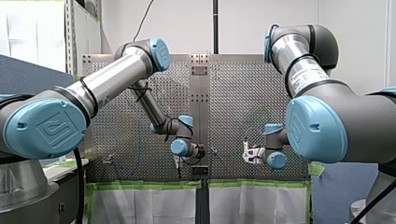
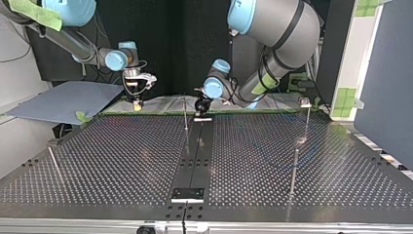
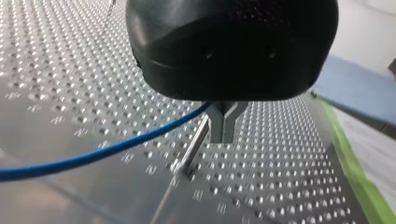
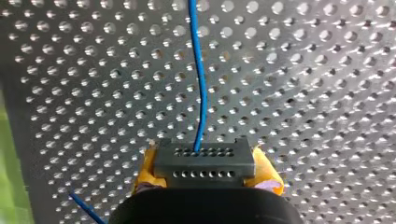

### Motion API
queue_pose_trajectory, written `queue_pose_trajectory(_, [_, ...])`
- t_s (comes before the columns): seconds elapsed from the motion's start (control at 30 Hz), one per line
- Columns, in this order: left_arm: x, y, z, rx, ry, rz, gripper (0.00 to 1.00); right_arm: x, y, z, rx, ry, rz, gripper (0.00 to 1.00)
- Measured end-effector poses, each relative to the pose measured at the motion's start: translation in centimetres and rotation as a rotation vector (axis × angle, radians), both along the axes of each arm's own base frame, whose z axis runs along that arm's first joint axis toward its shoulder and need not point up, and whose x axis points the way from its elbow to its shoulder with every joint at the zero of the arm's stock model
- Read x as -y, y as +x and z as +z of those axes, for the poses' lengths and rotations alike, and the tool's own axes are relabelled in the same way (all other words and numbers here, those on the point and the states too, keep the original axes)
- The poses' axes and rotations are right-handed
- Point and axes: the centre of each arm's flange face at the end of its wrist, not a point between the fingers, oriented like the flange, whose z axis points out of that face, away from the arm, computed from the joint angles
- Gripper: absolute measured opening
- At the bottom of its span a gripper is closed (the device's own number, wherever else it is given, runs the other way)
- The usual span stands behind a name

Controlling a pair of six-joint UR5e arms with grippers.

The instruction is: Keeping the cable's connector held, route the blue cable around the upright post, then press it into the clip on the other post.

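Note:
In the right wrist view, a black connector (image 4: pixel 204 161) with two rows of holes sits between the yellow pads (image 4: pixel 270 176) of my right gripper (image 4: pixel 204 173), which is shut on it. The blue cable (image 4: pixel 200 88) leaves the connector and runs ahead over the perforated plate. In the left wrist view, my left gripper (image 3: pixel 222 134) has its metal fingers shut on the blue cable (image 3: pixel 93 157), which trails off to one side. A thin upright post (image 3: pixel 195 147) stands just behind those fingers. In the top view, my left gripper (image 2: pixel 201 105) is near the middle post (image 2: pixel 185 115) and my right gripper (image 2: pixel 138 101) is at the far left edge.
A taller post (image 2: pixel 307 122) with a clip (image 2: pixel 305 102) on top stands at the top view's right, with another post (image 2: pixel 293 170) nearer the camera. A thin rod (image 2: pixel 54 165) leans at the left. Green tape (image 1: pixel 149 185) and a plastic sheet border the table's edge.

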Motion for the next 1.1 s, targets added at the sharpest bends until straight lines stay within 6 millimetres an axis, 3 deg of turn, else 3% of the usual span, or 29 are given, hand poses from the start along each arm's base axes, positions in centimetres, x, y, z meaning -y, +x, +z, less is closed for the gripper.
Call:
queue_pose_trajectory(0.13, [0.5,-0.4,0.0,-0.005,-0.008,-0.034,0.00,-0.1,-0.3,-1.1,-0.006,0.016,-0.003,0.00])
queue_pose_trajectory(0.33, [0.7,-0.5,-0.1,-0.010,-0.018,-0.043,0.00,0.3,-0.3,-1.1,-0.008,0.022,-0.006,0.00])
queue_pose_trajectory(0.7, [0.4,-1.1,-2.8,-0.046,-0.004,-0.040,0.00,0.7,-0.6,-1.0,-0.007,0.020,-0.011,0.00])
queue_pose_trajectory(0.87, [0.4,-0.6,-3.9,-0.056,0.001,-0.048,0.00,0.9,-0.8,-0.9,-0.006,0.021,-0.016,0.00])
queue_pose_trajectory(1.1, [0.5,0.6,-3.3,-0.048,-0.008,-0.053,0.00,1.3,-1.1,-0.8,-0.004,0.018,-0.023,0.00])
